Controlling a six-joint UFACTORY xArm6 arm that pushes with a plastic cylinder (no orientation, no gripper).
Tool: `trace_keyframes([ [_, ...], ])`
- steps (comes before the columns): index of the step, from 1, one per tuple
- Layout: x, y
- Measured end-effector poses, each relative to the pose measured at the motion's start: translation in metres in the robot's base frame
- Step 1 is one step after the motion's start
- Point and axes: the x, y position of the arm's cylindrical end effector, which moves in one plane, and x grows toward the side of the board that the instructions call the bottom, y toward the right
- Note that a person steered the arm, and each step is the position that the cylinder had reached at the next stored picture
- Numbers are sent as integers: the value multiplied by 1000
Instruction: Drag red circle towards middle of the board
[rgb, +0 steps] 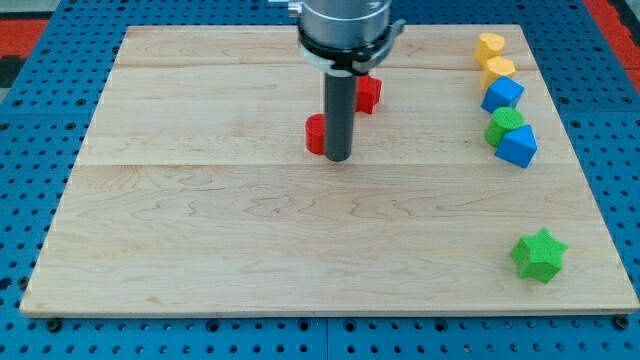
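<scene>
The red circle (316, 134) lies on the wooden board (200, 230) a little above its middle, partly hidden behind my rod. My tip (338, 158) rests on the board just to the right of and slightly below the red circle, touching or nearly touching it. A second red block (369, 93), its shape unclear, sits above and to the right of the rod, partly hidden by it.
Along the board's right edge stand two yellow blocks (490, 46) (499, 70), a blue block (502, 94), a green block (505, 124) and another blue block (517, 146). A green star (539, 255) lies at the lower right.
</scene>
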Motion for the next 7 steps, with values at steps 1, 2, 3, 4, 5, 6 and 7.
trace_keyframes([
  [1, -31, -8],
  [2, -19, -16],
  [3, -13, -59],
  [4, -33, -84],
  [5, -59, -44],
  [6, -59, -42],
  [7, -61, -31],
])
